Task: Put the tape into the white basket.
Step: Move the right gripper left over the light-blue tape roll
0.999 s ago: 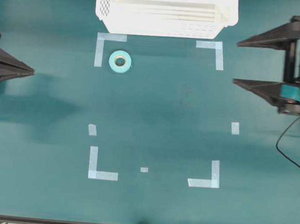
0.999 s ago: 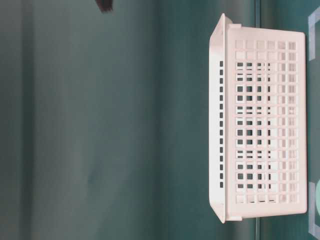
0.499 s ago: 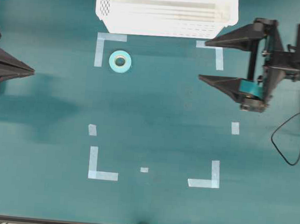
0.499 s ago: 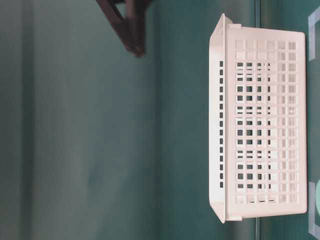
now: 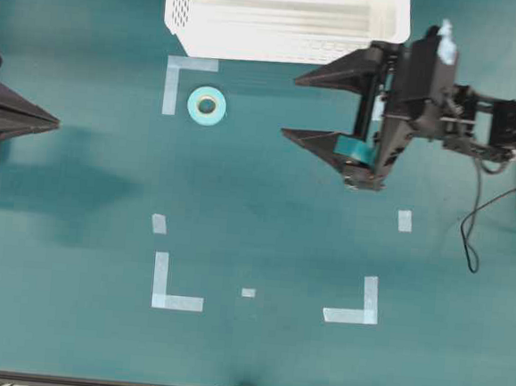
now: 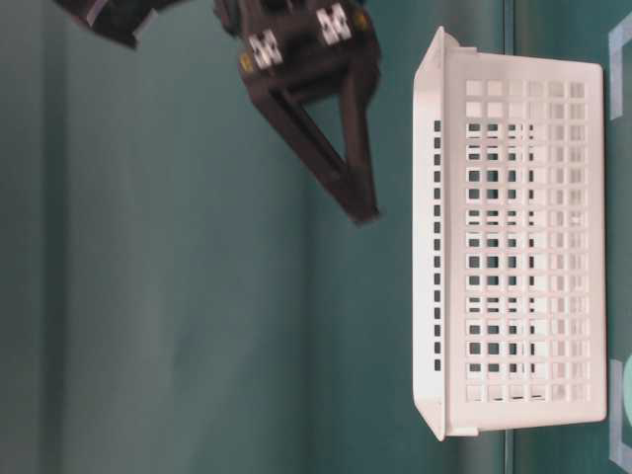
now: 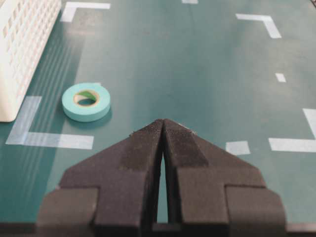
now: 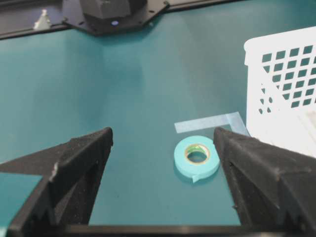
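Nothing's blocking the tape [image 5: 207,106], sitting by a corner mark [image 5: 179,80] near the white basket [image 5: 285,21]; right end effector [image 5: 300,106] is hanging wide open well apart, left end effector [image 7: 162,129] clenched.

The scene is seen straight down in the overhead view, with the whole table [image 5: 245,353] taken in from far off. In the table-level view the scene is shown turned on its side, close to the white basket [image 6: 513,237], whose perforated wall is faced. The left wrist view is aimed low across the table, and the tape [image 7: 86,101] is caught nearby. The same tape [image 8: 197,156] is faced from the opposite side in the right wrist view.
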{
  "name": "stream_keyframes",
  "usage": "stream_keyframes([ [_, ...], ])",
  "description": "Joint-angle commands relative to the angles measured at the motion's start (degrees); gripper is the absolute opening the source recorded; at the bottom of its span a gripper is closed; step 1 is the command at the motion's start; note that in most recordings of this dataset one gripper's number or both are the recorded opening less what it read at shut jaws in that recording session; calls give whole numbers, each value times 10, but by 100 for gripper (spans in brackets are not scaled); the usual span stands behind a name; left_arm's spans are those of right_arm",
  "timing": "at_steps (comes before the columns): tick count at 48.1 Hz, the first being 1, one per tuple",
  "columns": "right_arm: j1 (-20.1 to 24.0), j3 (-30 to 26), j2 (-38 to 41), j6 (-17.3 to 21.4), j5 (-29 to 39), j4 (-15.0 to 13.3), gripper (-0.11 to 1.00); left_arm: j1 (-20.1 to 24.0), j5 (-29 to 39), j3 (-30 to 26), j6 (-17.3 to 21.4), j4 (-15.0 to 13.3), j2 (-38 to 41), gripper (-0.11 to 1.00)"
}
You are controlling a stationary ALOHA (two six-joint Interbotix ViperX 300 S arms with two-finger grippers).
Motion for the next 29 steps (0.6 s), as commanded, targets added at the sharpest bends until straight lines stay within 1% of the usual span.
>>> stream_keyframes([
  [1,1,-25,18,0,-21,11,93,2,-3,-8,1,0,4,-11],
  [6,1,-33,43,-1,-43,26,93,2,-3,-8,0,0,4,-11],
  [15,1,-40,76,-18,-79,76,93,2,-3,-8,0,0,4,-11],
  [20,3,-45,92,-41,-93,117,93,2,-3,-8,1,0,4,-11],
  [21,4,-47,98,-52,-96,130,93,2,-3,-8,0,0,4,-11],
  [29,18,-69,123,-109,-101,200,93,2,-3,-8,1,0,4,-11],
])
